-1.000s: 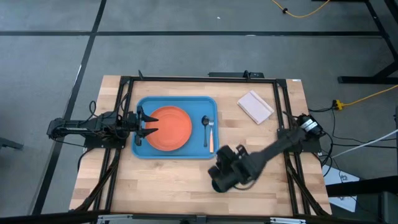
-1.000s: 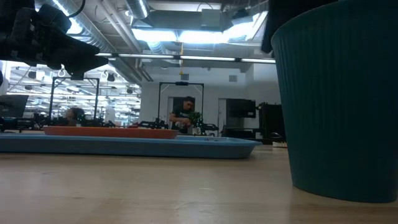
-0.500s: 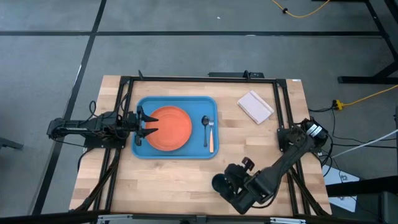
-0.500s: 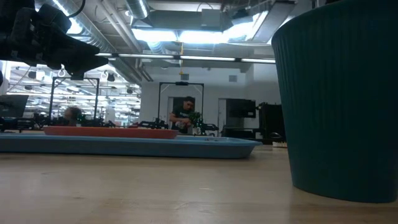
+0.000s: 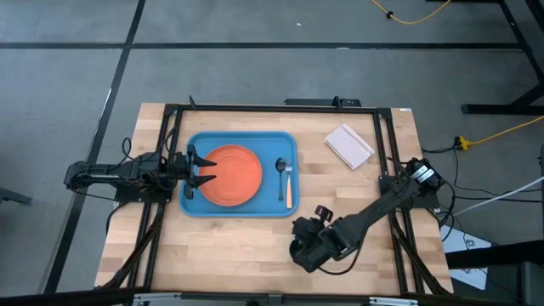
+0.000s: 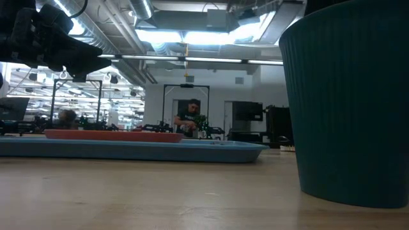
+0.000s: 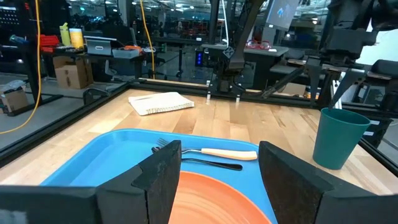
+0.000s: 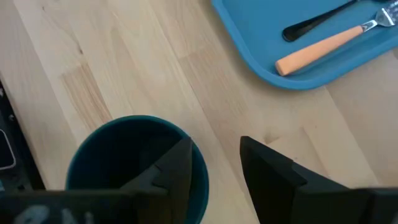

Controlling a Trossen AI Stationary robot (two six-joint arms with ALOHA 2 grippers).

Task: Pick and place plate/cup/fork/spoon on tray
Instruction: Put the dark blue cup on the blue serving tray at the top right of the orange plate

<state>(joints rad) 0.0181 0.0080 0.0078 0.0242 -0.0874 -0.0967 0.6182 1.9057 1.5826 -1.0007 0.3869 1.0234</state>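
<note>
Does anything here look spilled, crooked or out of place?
Nothing is spilled or damaged. The one thing apart is the cup: it stands upright on the bare wood, off the tray, where the plate, fork and spoon already lie. The right claw is open right above it.

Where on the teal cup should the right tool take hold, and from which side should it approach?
Best on the rim wall, coming from above. The cup stands upright and open-topped on the bare table, outside the tray. The right tool is already overhead, open, one finger over the mouth and the other outside the wall, so a straight descent probably pinches it.
</note>
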